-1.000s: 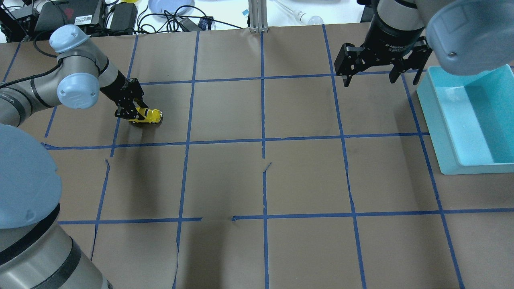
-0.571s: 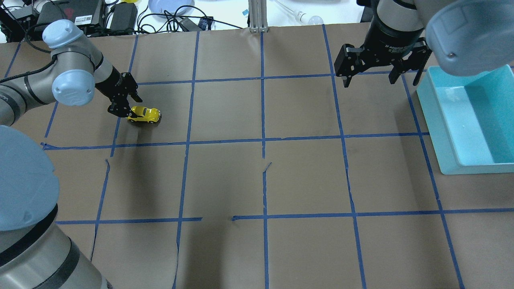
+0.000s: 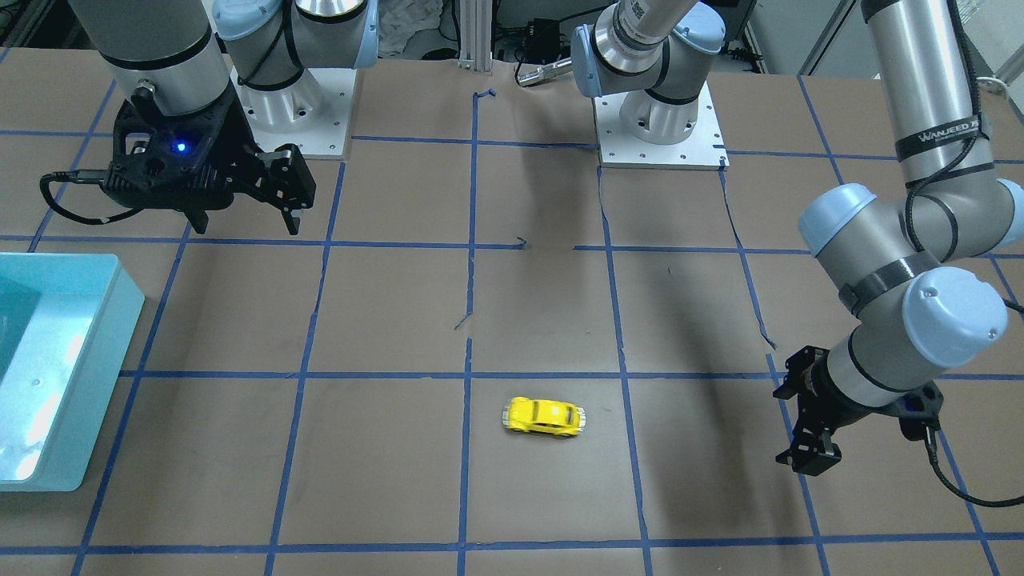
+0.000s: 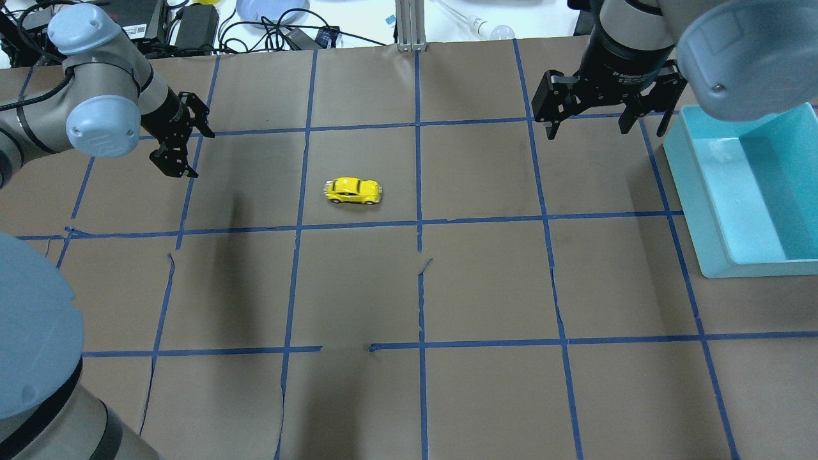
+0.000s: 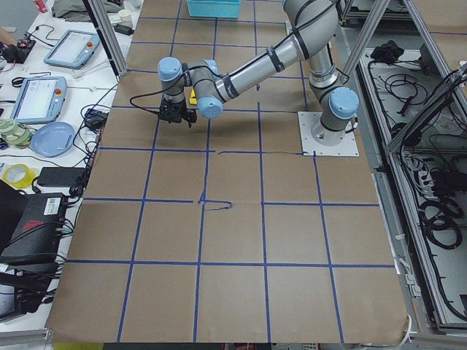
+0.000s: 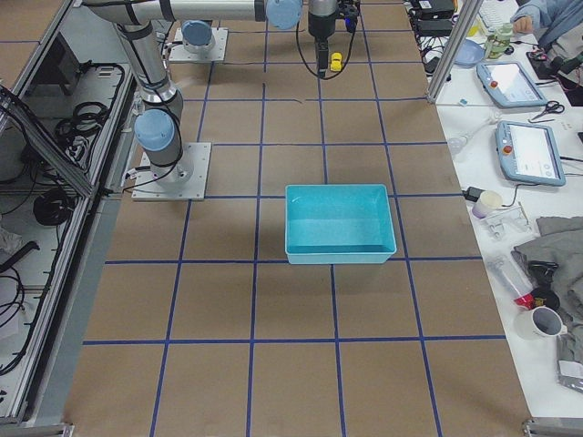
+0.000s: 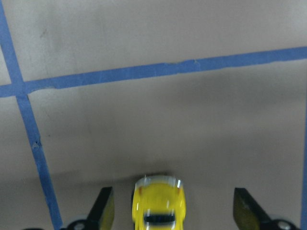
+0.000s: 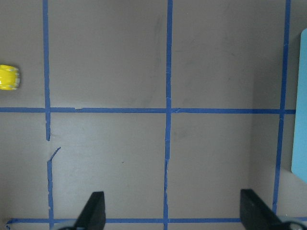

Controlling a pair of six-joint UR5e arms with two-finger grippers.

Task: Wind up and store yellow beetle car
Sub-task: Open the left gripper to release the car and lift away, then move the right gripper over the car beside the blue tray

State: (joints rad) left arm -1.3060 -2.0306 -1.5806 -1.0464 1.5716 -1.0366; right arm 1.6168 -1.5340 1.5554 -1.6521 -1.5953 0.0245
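Observation:
The yellow beetle car (image 4: 353,190) stands on its wheels on the brown paper near the table's middle, free of both grippers; it also shows in the front view (image 3: 544,417). My left gripper (image 4: 198,152) is open and empty, well to the car's left. In the left wrist view the car (image 7: 159,205) is blurred, low between the open fingers (image 7: 103,211). My right gripper (image 4: 585,128) hangs open and empty at the far right; its wrist view catches the car (image 8: 8,77) at the left edge.
A light-blue bin (image 4: 716,191) stands at the table's right edge, beside my right gripper, and shows in the front view (image 3: 96,360). Blue tape lines grid the brown paper. Cables and clutter lie beyond the far edge.
My left gripper opened and let go of the car, then drew back to the left and away. The car rolled right across about one grid square. The right arm stayed put.

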